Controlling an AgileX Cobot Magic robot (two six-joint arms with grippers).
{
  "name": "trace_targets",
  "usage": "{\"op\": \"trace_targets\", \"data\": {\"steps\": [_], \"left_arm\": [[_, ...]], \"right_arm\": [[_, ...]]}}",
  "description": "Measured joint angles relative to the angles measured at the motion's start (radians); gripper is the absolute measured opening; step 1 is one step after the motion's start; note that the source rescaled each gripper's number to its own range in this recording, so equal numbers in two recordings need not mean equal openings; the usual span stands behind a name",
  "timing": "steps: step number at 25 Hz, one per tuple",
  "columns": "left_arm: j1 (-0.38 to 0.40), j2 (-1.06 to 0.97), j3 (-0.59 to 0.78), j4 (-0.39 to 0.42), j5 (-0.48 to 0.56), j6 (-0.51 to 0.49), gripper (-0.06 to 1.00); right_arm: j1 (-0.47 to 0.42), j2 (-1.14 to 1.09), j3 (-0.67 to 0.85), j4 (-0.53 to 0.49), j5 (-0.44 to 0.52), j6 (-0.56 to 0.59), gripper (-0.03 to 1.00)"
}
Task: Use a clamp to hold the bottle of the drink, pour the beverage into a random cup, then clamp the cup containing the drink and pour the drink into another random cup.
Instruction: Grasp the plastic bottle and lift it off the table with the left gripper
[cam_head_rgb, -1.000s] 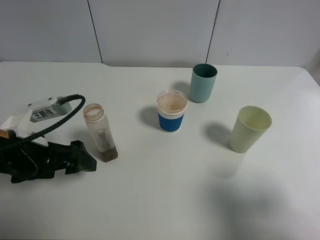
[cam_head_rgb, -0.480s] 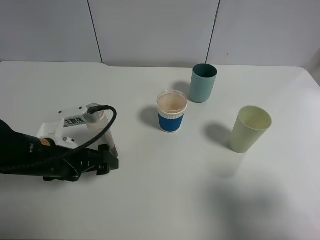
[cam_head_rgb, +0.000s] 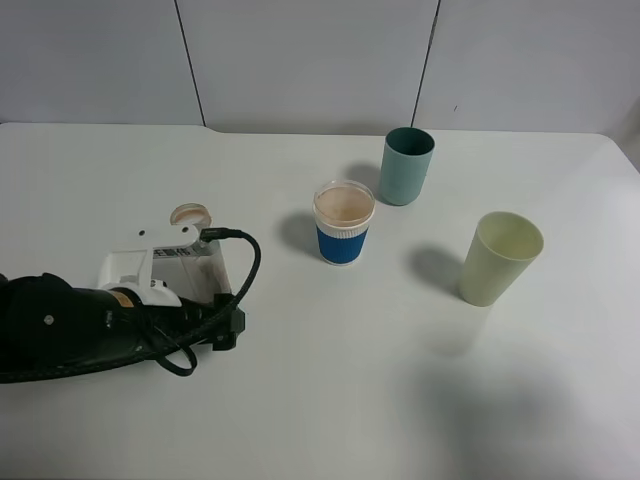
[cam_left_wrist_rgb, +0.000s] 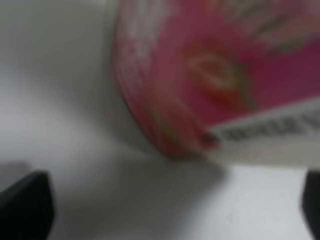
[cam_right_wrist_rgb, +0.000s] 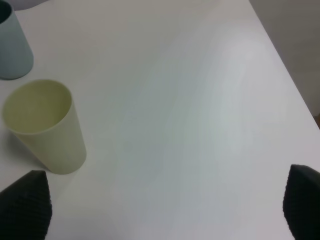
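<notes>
Step one, pickup: left claw (cam_head_rgb: 212, 292) wide open astride the bottle (cam_head_rgb: 190, 215), nothing gripped; right claw (cam_right_wrist_rgb: 162, 210) open, empty; next, closing squarely on it before lifting.

The bottle (cam_head_rgb: 190, 214) stands left of the middle cup (cam_head_rgb: 343, 238), rear cup (cam_head_rgb: 405, 168) and rightmost cup (cam_head_rgb: 497, 262).

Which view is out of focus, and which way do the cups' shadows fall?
Left wrist view: heavily blurred, the bottle too near. Exterior high view: sharp; soft shadows left of the teal cup, blue-and-white cup and pale green cup. Right wrist view: mostly sharp.
</notes>
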Motion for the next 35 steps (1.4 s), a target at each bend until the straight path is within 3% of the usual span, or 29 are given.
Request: {"op": "trace_targets", "data": {"steps": [6, 16, 20, 26, 35], "left_arm": [[-0.068, 0.06, 0.0, -0.008, -0.169, 0.0, 1.0], [-0.085, 0.067, 0.048, -0.059, -0.221, -0.037, 1.0], [-0.178, 0.064, 0.081, -0.071, -0.321, -0.058, 1.0], [-0.336, 0.063, 0.092, -0.15, -0.422, -0.056, 0.97], [-0.359, 0.093, 0.094, -0.158, -0.52, -0.061, 0.97]], "right_arm": [[0.0, 0.0, 0.0, 0.0, 0.0, 0.0, 0.78], [0.0, 0.0, 0.0, 0.0, 0.0, 0.0, 0.78], [0.0, 0.0, 0.0, 0.0, 0.0, 0.0, 0.78], [0.0, 0.0, 0.0, 0.0, 0.0, 0.0, 0.78], [0.0, 0.0, 0.0, 0.0, 0.0, 0.0, 0.78]]}}
